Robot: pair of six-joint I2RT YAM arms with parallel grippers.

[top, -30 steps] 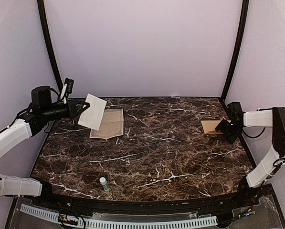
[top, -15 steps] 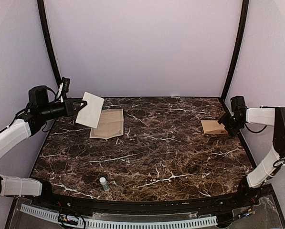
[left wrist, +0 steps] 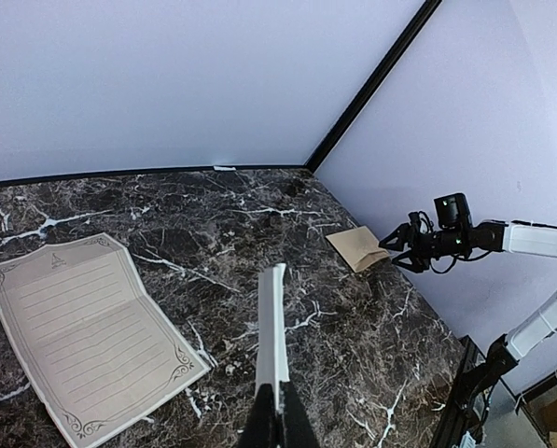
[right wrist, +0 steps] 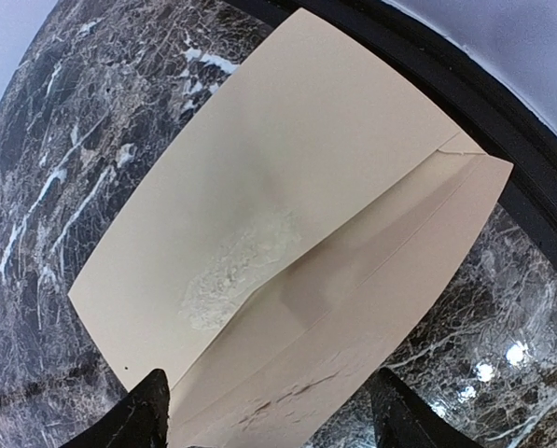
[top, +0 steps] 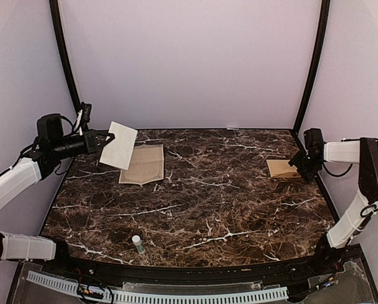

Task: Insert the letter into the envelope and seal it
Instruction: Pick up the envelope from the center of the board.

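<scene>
Marble table (top: 207, 202): our two task items sit at opposite ends, well apart.

Far left: the left gripper (top: 100, 140) is pressed together on the letter (top: 119, 145), holding the white sheet off the table and above the cream bordered page (top: 144, 166). The left wrist view shows the sheet edge-on.

Far right edge: the envelope (top: 280, 168) lies flat, long axis roughly left-right. The right gripper (top: 301, 166) is right over it with jaws spread, fingers either side of its near end. We judge nothing is pinched yet.

The right arm is the nearer one, so the letter has to cross the table's width.

The envelope's flap is open.

Hard to tell:
- the envelope's near end, cut off in the wrist view

Small bottle (top: 137, 244) at the near edge.
</scene>
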